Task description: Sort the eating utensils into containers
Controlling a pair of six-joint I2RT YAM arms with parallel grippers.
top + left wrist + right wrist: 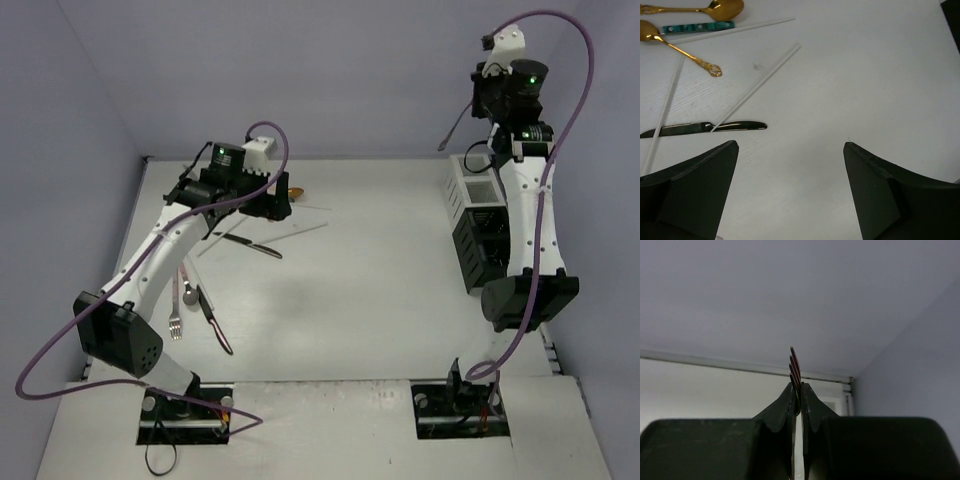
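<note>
Closest to my arm bases, left side of the tabletop (380, 300): a loose fork (176, 312) lies flat next to the left arm (150, 260), with a dark-handled piece (216, 328) just right of it. A smaller utensil (190, 288) sits between them, too blurry for me to name.

Further out, a black knife (705, 127) lies flat. A chopstick (757, 85) ends touching it at the handle, and a second chopstick (665, 112) crosses its blade. My left end effector (790, 144) hangs over bare tabletop close to that knife, fingers (695, 190) spread wide, nothing between them. Beyond, on the wrist camera, a teal-handled piece (697, 27) lies between two gold spoons (715, 7), with a third chopstick (740, 27) running off its end.

On the right, the black holder (478, 250) stands nearer me and the white holder (466, 185) right behind it, both partly hidden by the right arm (525, 220). I can't see what is in their compartments.

Farthest away, my right end effector (799, 390) is raised high by the back wall (790, 300), closed on a fork (455, 127). On the wrist camera I see the fork edge-on, tines sticking out past the fingertips. From overhead it slants down and left, in the air near the white holder's far end, not in either holder.
</note>
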